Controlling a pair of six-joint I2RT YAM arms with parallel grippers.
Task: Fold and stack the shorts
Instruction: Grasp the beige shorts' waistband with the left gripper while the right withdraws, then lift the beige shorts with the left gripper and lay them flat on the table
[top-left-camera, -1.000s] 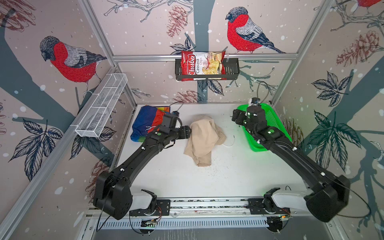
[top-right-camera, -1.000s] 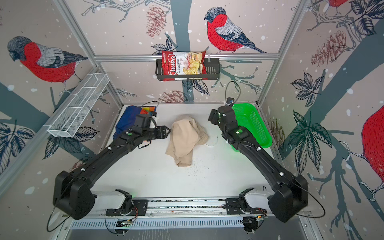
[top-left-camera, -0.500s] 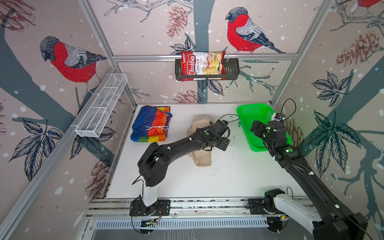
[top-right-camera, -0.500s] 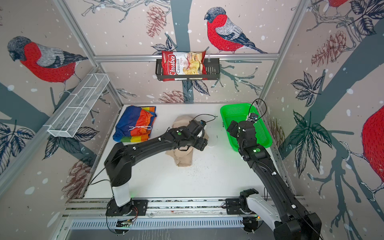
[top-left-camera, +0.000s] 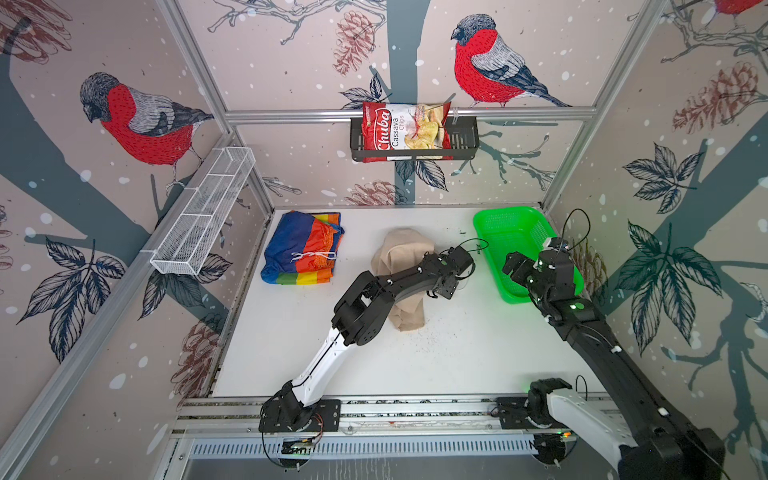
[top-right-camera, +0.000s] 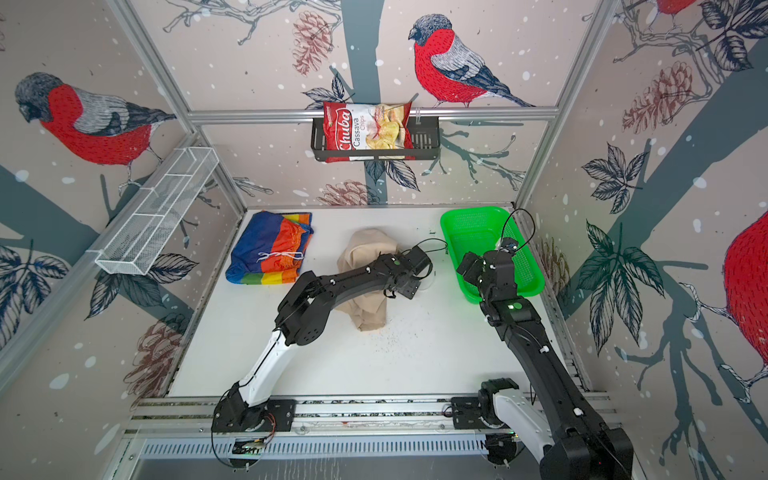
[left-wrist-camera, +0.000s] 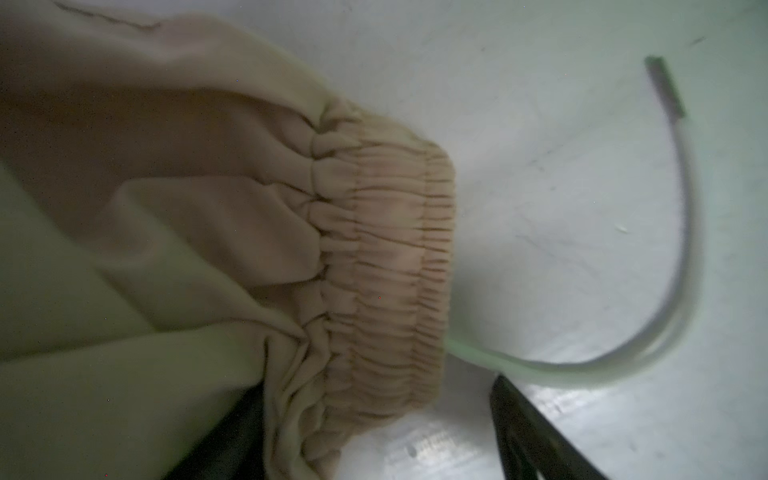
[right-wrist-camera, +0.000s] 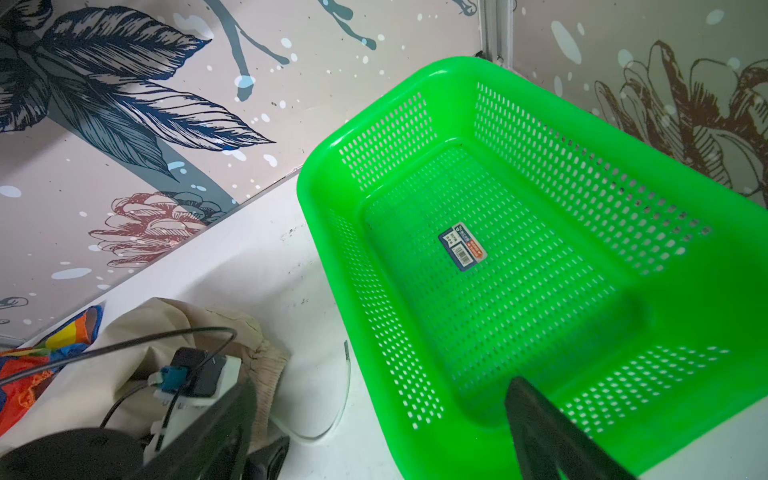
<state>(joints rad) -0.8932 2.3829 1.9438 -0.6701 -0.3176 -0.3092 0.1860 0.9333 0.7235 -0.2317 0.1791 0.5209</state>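
Left gripper (left-wrist-camera: 370, 395): jaws apart astride gathered waistband (left-wrist-camera: 386, 270) of plain beige shorts (top-left-camera: 401, 249), mid-table; unclamped.
Right gripper (top-left-camera: 512, 266): wide, empty, above green plastic mesh basket (top-left-camera: 511, 228), clearing your fold.
Rainbow-striped shorts (top-left-camera: 301, 249): folded far-left, likely stack base; 1 of 2 done.

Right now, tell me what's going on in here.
The left end effector is down at the crumpled beige shorts mid-table, jaws open astride the gathered waistband, not yet gripping. The white drawstring trails beside it. The rainbow-striped shorts lie folded at the back left. The right end effector hangs open over the green mesh basket, holding nothing.
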